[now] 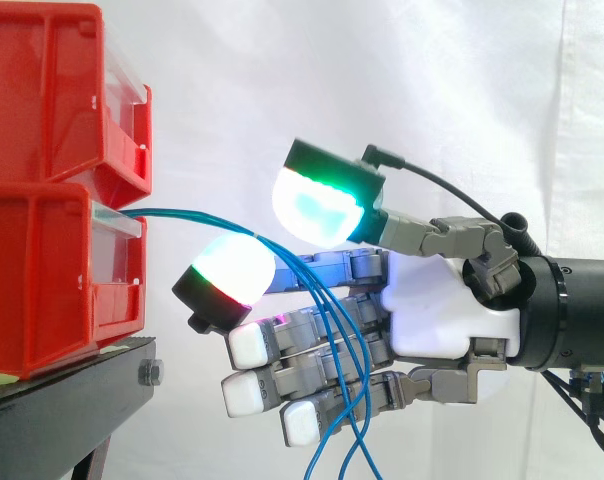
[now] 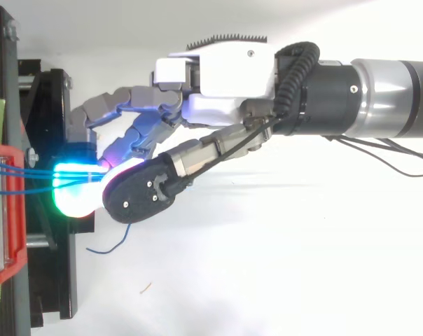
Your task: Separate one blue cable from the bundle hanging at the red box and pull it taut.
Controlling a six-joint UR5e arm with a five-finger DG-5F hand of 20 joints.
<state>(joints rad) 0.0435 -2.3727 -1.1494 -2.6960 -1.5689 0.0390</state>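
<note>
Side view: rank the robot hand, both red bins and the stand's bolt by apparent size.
1. Robot hand: largest, though possibly nearer the camera.
2. Upper bin and lower bin: they look alike and both are cut off at the edge, so unranked.
3. Bolt: smallest.

The work is seen level from the side, close up, the red bins (image 1: 42,280) at the left edge, the arm (image 1: 577,310) entering from the right. It is also viewed from above, close. The hand (image 1: 437,310), bins and blue cables (image 1: 182,212) are shared by the 2 views.
</note>
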